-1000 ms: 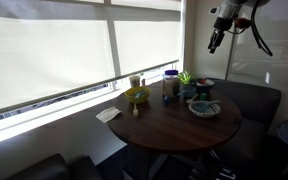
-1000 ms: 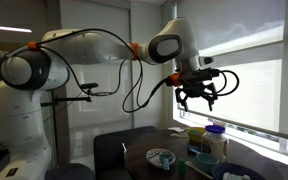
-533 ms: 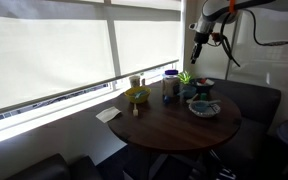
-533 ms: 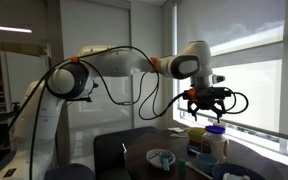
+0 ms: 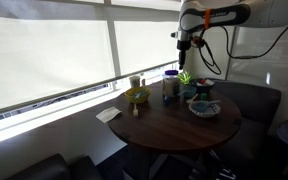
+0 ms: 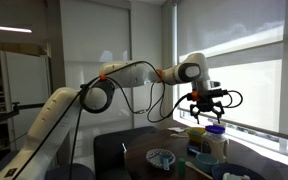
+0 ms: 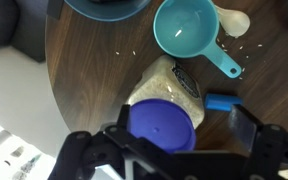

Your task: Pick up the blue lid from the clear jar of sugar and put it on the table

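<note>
The clear jar of sugar [image 7: 166, 85] stands on the round dark wooden table [image 7: 84, 70], capped by the blue lid [image 7: 162, 128]. In the wrist view my gripper [image 7: 166, 150] is open, with a finger on either side of the lid and not touching it. In both exterior views the gripper [image 5: 182, 52] [image 6: 206, 112] hangs just above the jar [image 5: 170, 88] [image 6: 215, 148], whose lid [image 5: 170, 74] [image 6: 215, 129] is still on top.
A teal measuring cup [image 7: 187, 30], a small blue block [image 7: 221, 101] and a white spoon [image 7: 234, 22] lie close to the jar. A yellow-green bowl [image 5: 136, 96], a brownish jar [image 5: 136, 81], a plant [image 5: 186, 78] and a patterned bowl [image 5: 204, 108] share the table. The window is just behind.
The arm has swung from high beside the table toward the window and come down, so the open gripper now hangs over the jar's blue lid.
</note>
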`<state>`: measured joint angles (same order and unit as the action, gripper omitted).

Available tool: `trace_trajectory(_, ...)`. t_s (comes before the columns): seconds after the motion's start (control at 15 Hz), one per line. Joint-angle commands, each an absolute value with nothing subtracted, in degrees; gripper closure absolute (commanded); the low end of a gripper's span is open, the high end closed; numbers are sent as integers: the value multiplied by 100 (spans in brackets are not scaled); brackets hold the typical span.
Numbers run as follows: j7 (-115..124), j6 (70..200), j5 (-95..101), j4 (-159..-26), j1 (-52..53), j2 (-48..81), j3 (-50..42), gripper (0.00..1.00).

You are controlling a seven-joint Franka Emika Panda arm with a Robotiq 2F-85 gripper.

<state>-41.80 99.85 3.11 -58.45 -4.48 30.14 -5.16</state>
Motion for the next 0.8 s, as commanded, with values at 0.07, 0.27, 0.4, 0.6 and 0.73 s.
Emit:
trace_trajectory(0.07, -4459, 9562, -55, -4351, -706, 3826, -15, 0)
trace_trajectory(0.27, -4321, 9287, -4, -3936, -666, 4051, 64, 0)
trace_trajectory(0.4, -4235, 8940, 161, -3690, -601, 4132, 10, 0)
trace_trajectory(0.6, -4333, 9201, 78, -4133, -600, 3908, -42, 0)
trace_trajectory(0.73, -4333, 9202, 78, -4150, -602, 3908, -45, 0)
